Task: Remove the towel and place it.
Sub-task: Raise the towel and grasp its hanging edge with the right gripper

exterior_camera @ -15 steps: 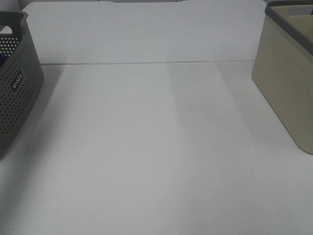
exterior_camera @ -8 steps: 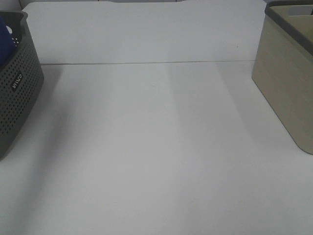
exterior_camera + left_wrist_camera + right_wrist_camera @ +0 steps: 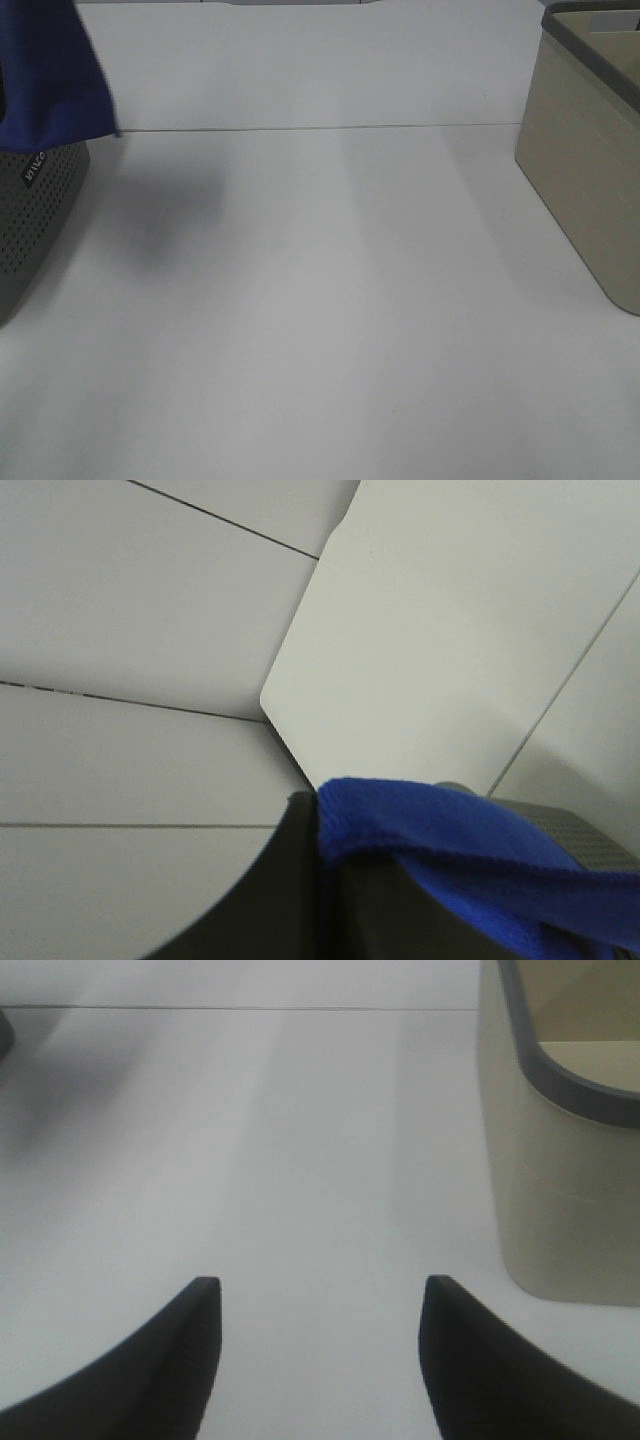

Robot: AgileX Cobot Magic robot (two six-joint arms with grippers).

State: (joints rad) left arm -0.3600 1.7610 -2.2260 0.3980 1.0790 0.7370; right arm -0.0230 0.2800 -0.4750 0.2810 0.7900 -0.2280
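Rising just now out of the grey perforated basket (image 3: 30, 220) at left, the royal-blue plush towel (image 3: 45, 70) hangs from clamped left jaws; right jaws stand apart. Placing remains.

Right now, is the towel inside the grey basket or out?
At least partly out: the towel hangs high over the grey basket; rest hidden.

The towel (image 3: 48, 70) is plain royal blue. The perforated basket (image 3: 30, 225) is dark grey with a regular dot pattern; the other basket (image 3: 585, 180) is beige, grey-rimmed. The surface (image 3: 320, 320) is white.
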